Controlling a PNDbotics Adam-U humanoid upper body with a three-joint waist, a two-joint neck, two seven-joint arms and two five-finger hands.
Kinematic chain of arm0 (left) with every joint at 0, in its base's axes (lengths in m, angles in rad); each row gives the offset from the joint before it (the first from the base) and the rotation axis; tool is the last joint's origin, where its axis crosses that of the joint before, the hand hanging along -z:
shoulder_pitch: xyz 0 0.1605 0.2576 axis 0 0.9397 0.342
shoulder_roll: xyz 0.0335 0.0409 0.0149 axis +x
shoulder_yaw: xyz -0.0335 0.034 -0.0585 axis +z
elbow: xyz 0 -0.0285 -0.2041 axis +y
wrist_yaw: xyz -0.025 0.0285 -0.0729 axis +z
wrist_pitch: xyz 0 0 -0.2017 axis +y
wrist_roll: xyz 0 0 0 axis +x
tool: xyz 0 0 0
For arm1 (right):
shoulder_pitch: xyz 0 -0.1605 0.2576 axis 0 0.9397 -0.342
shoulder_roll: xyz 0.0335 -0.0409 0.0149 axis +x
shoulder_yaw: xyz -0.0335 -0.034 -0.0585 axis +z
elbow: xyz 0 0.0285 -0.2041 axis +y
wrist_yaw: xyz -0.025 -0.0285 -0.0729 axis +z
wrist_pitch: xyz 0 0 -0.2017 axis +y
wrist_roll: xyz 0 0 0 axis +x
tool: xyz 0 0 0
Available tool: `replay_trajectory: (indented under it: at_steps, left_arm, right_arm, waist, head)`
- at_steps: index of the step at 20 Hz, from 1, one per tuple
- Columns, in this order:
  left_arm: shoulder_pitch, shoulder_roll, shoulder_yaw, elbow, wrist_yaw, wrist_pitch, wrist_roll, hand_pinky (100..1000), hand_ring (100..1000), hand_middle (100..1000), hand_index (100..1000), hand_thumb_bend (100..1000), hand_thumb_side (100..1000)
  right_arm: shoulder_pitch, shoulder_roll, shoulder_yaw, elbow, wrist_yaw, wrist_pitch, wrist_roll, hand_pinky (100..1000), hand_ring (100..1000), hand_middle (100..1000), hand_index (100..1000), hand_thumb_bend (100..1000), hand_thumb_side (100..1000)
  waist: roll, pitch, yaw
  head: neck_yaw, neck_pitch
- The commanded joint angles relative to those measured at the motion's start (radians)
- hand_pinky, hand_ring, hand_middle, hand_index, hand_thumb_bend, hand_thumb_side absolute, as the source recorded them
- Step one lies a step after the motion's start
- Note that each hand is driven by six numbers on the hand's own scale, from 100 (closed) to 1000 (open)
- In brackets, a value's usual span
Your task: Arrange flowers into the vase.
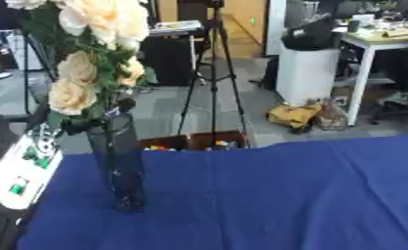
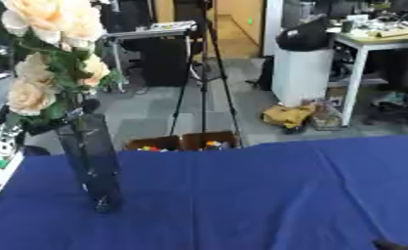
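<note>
We're looking down at a big blue tablecloth (image 1: 267,195) that's filling the whole lower half, running off the bottom and right edges. On its left side the tall dark glass vase (image 1: 118,161) is standing upright, and the cream flowers (image 1: 92,58) are sitting in it, with the top blooms getting cut off by the upper edge of both views, so we aren't seeing the whole bunch. The stems inside the vase are hard to make out through the dark glass.

At the left edge of the left eye view, the left arm (image 1: 28,168) is showing as a white-and-green piece just beside the vase; it's cropped, but we can make out its dark fingers holding the vase by the neck. In the right eye view a tiny dark sliver is poking in at the bottom right corner; we can't tell what it is.
</note>
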Motion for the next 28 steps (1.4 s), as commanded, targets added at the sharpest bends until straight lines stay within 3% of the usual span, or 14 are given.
replay_trajectory:
  at_steps: [1,8,28]
  left_arm:
    - [0.025,0.029,0.024,-0.041,0.028,-0.001,0.01,684,661,674,792,940,744]
    - [0.097,0.023,0.038,-0.095,0.102,0.014,0.044,678,654,670,789,929,750]
    - [0.136,0.016,0.041,-0.115,0.132,0.024,0.054,678,651,669,789,922,760]
  right_arm:
    - [-0.003,-0.017,-0.009,-0.009,-0.005,-0.005,-0.002,907,945,520,770,240,551]
    - [-0.002,-0.015,-0.009,-0.007,-0.005,-0.006,-0.002,907,946,519,770,240,551]
    - [0.001,-0.012,-0.01,-0.006,-0.003,-0.008,-0.001,907,947,519,770,238,552]
  waist:
    - [-0.022,-0.019,0.004]
    - [-0.024,-0.02,0.01]
    - [-0.029,-0.02,0.01]
  head:
    - [-0.006,-0.005]
    - [-0.004,-0.003]
    - [-0.002,-0.002]
